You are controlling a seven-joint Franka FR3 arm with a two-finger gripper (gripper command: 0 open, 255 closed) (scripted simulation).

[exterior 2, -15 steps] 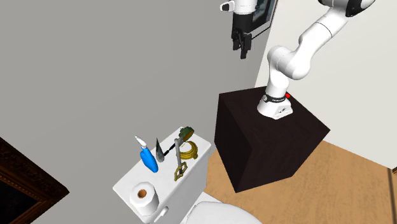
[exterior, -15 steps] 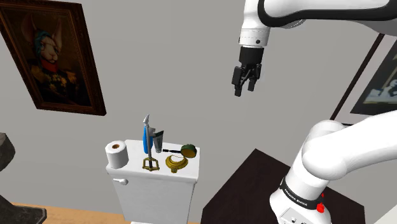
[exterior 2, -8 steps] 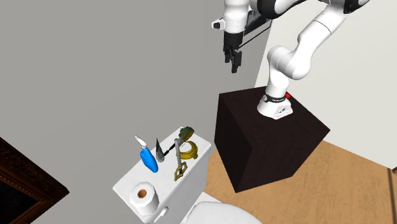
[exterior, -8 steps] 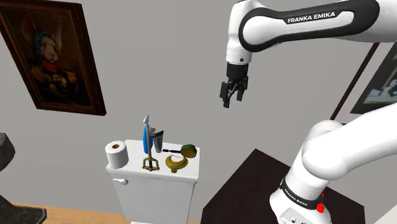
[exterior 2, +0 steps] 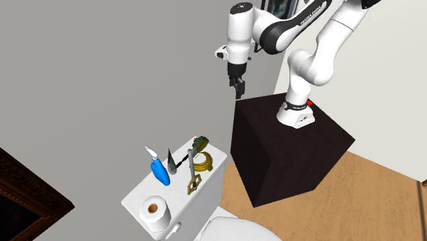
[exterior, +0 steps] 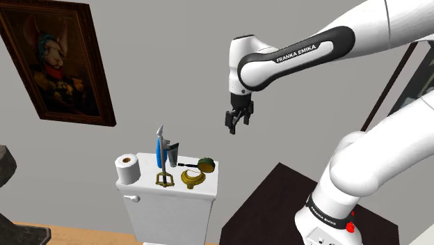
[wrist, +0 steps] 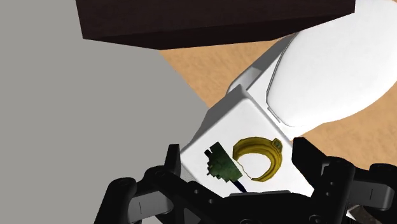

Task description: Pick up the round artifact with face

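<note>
Shoulder view: my claw [exterior: 234, 127] released, hangs in free air above green round artifact [exterior: 206, 165], well apart. Artifact near tank lid [exterior: 145, 181] edge, just beside gold ring [exterior: 193, 177].
Second exterior view: grey wall [exterior 2: 102, 82] close behind, dark stand [exterior 2: 274, 150] beside toilet.
Wrist view: artifact below my parted fingers, untouched.

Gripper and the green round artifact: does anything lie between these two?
No, the stretch is bare. In the shoulder view the open gripper hangs above the green round artifact on the toilet tank, nothing between them.
</note>
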